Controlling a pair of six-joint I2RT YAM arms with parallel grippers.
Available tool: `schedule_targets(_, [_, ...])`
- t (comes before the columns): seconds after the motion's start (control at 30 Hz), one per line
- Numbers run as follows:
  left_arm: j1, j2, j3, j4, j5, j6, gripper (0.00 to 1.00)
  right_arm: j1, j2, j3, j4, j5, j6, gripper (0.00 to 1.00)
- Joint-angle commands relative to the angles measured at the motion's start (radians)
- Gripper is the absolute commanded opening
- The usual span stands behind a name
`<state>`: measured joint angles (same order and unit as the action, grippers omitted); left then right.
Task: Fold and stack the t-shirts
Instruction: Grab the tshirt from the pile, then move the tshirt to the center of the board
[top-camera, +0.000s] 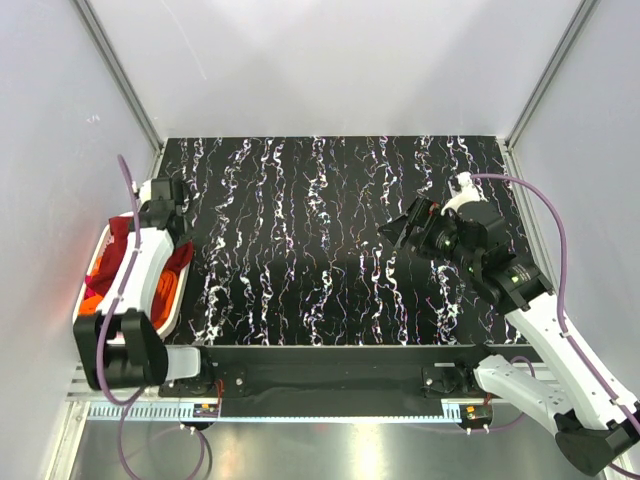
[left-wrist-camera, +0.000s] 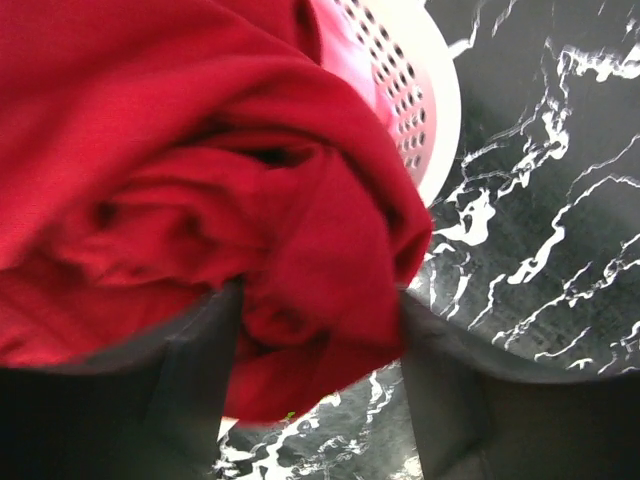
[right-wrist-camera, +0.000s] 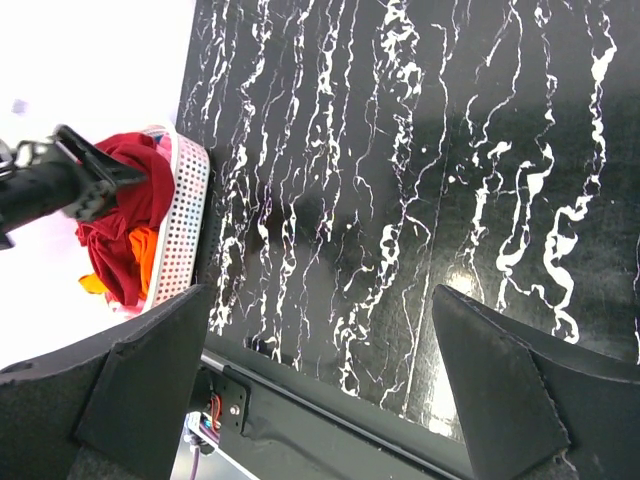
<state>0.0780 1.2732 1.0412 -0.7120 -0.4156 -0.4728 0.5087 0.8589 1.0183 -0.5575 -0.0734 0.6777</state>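
Dark red t-shirt (left-wrist-camera: 200, 200) lies bunched between the spread fingers (left-wrist-camera: 195, 400) of the left gripper (left-wrist-camera: 320, 300), jaws wide and not clamped. It heaps over an orange t-shirt (right-wrist-camera: 143, 250) in the white basket (left-wrist-camera: 435, 110), at nine o'clock on the table (top-camera: 300, 250). Right gripper (right-wrist-camera: 322, 290) hangs open above the table, toward three o'clock.

In the top view the left arm (top-camera: 130, 280) lies across the basket (top-camera: 172, 310) at the left of the frame, covering most of it and of the cloth inside. In the left wrist view the dark red shirt (left-wrist-camera: 200, 180) is blurred and runs off the top and left edges. The fingers (left-wrist-camera: 190, 400) are dark, soft-edged shapes cut by the bottom edge. In the right wrist view the orange shirt (right-wrist-camera: 140, 255) is a small patch at the left, its shape unreadable.
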Motion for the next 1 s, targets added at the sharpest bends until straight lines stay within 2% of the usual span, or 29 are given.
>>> schedule_targets(0.0, [0.005,0.058,0.025,0.063,0.063,0.008,0.44,0.004,0.002,0.035,0.057,-0.028,-0.027,1.0])
schedule_targets(0.03, [0.005,0.067,0.04,0.043,0.064,0.011,0.21,0.004,-0.003,0.043,0.056,-0.038,-0.033,1.0])
schedule_targets(0.07, [0.005,0.069,0.06,0.03,0.06,0.014,0.09,0.004,-0.007,0.046,0.056,-0.04,-0.035,1.0])
schedule_targets(0.1, [0.005,0.057,0.109,0.014,0.049,0.017,0.01,0.004,-0.011,0.049,0.056,-0.042,-0.04,1.0])
schedule_targets(0.27, [-0.02,-0.047,0.296,-0.024,-0.015,0.08,0.0,0.004,-0.046,0.048,0.057,-0.034,-0.066,1.0])
schedule_targets(0.37, [-0.032,-0.08,0.469,-0.026,-0.046,0.115,0.0,0.004,-0.052,0.045,0.054,-0.023,-0.067,1.0])
schedule_targets(0.47, [-0.041,-0.074,0.679,-0.024,0.059,0.119,0.0,0.004,-0.06,0.054,0.048,-0.002,-0.056,1.0])
schedule_targets(0.5, [-0.043,-0.074,0.791,-0.023,0.158,0.102,0.0,0.004,-0.064,0.06,0.05,0.007,-0.052,1.0])
schedule_targets(0.57, [-0.047,-0.08,0.891,0.034,0.304,0.024,0.0,0.004,-0.069,0.069,0.047,0.04,-0.031,1.0])
schedule_targets(0.6, [-0.052,-0.086,0.901,0.078,0.457,-0.015,0.0,0.004,-0.075,0.071,0.047,0.05,-0.02,1.0])
schedule_targets(0.67, [-0.073,-0.08,0.921,0.23,0.608,-0.138,0.0,0.004,-0.081,0.069,0.047,0.067,0.009,1.0])
schedule_targets(0.7, [-0.078,-0.075,0.945,0.276,0.741,-0.182,0.0,0.004,-0.084,0.059,0.047,0.09,0.017,1.0])
schedule_targets(0.77, [-0.142,-0.064,0.953,0.379,0.828,-0.293,0.0,0.004,-0.092,0.046,0.044,0.106,0.046,0.99])
schedule_targets(0.83, [-0.187,-0.078,0.91,0.48,0.888,-0.343,0.0,0.004,-0.096,0.025,0.041,0.113,0.068,0.99])
schedule_targets(0.93, [-0.285,-0.138,0.713,0.603,0.897,-0.388,0.0,0.004,-0.104,-0.006,0.041,0.109,0.114,0.98])
schedule_targets(0.97, [-0.329,-0.173,0.569,0.624,0.894,-0.388,0.0,0.004,-0.107,-0.023,0.039,0.109,0.117,0.98])
